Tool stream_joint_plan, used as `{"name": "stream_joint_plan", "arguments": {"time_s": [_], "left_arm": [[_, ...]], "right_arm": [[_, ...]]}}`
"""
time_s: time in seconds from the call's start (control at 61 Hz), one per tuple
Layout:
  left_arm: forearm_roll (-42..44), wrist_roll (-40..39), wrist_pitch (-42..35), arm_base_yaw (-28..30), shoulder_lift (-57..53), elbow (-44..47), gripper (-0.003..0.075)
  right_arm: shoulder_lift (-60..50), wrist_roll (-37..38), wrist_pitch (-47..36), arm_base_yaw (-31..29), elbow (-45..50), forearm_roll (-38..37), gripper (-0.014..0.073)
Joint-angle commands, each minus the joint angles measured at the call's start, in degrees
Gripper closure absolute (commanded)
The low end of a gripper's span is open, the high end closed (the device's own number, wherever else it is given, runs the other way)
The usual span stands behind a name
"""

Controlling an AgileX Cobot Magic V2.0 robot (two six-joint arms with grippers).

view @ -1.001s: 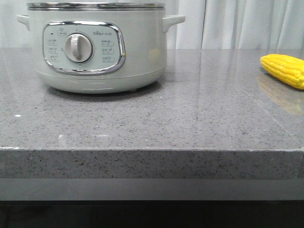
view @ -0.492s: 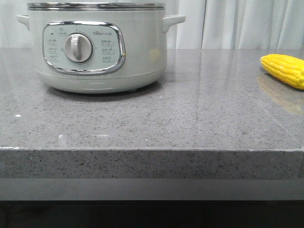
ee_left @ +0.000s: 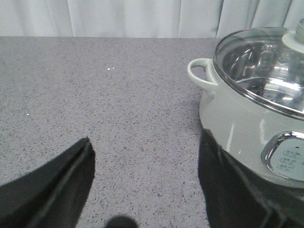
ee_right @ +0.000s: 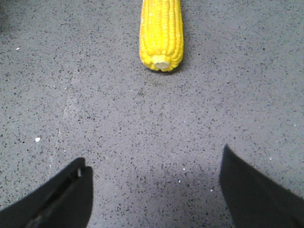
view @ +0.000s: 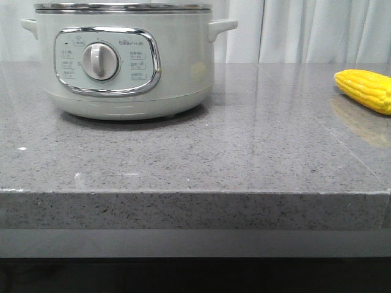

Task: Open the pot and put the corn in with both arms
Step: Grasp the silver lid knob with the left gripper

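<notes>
The pale greenish-white pot (view: pixel 125 67) stands at the back left of the grey stone counter, with its dial panel facing me. In the left wrist view the pot (ee_left: pixel 247 118) has a glass lid (ee_left: pixel 266 71) on its steel rim. The yellow corn (view: pixel 366 89) lies at the far right edge of the front view. In the right wrist view the corn (ee_right: pixel 161 33) lies ahead of the gripper, stub end toward it. My left gripper (ee_left: pixel 147 147) is open and empty beside the pot's side handle (ee_left: pixel 202 76). My right gripper (ee_right: pixel 154 164) is open and empty, short of the corn.
The grey speckled counter (view: pixel 244 152) has a thick front edge (view: pixel 195 210) near me. White curtains (view: pixel 305 30) hang behind it. Neither arm shows in the front view.
</notes>
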Motion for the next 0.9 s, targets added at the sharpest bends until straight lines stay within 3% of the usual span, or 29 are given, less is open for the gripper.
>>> {"name": "stream_joint_plan", "arguments": {"time_s": [0.0, 0.558, 0.886], "left_arm": [[-1.9, -0.1, -7.0, -1.1, 1.8, -2.3, 0.0208], [-1.9, -0.1, -16.2, -19.0, 21.1, -16.0, 0.0208], [-3.2, -0.1, -19.1, -24.6, 35.1, -28.0, 0.0208]], "right_arm": [[0.0, -0.4, -3.7, 0.0, -1.9, -0.9, -0.0021], [0.0, -0.4, -3.7, 0.0, -1.9, -0.9, -0.0021], [0.0, -0.4, -3.7, 0.0, -1.9, -0.9, -0.0021]]}}
